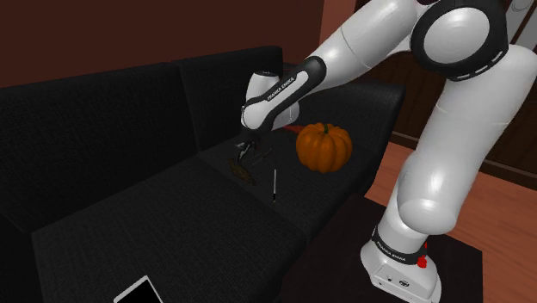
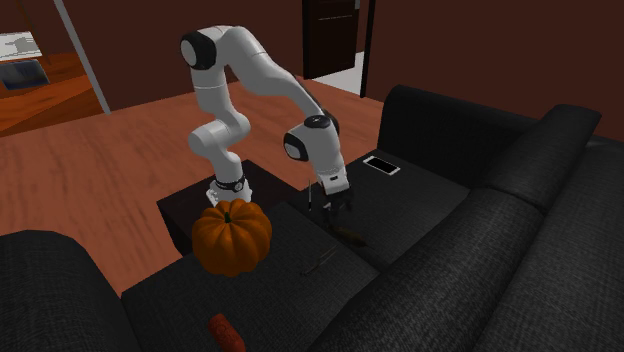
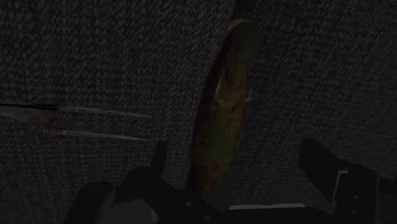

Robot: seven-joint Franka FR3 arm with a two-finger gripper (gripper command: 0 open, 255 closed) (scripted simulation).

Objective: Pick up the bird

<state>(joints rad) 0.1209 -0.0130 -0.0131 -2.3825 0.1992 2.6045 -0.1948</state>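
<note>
The bird (image 3: 222, 108) is a slim olive-brown shape lying flat on the black sofa seat (image 1: 172, 215). My gripper (image 3: 242, 168) hangs just above it, open. The bird's near end lies between the two fingers and touches neither. It sits closer to one finger (image 3: 159, 159) than to the other (image 3: 324, 165). From the shoulder, the gripper (image 1: 247, 153) points down over the bird (image 1: 242, 170) by the seam between two seat cushions. In the second exterior view the gripper (image 2: 330, 205) stands a little short of the bird (image 2: 350, 237).
An orange pumpkin (image 1: 324, 146) sits on the seat close beside the gripper. A thin pale stick-like object (image 1: 274, 185) lies near the bird. A white-edged phone (image 2: 381, 165) rests on the far cushion, and a red item (image 2: 226, 331) beyond the pumpkin. Backrests rise behind.
</note>
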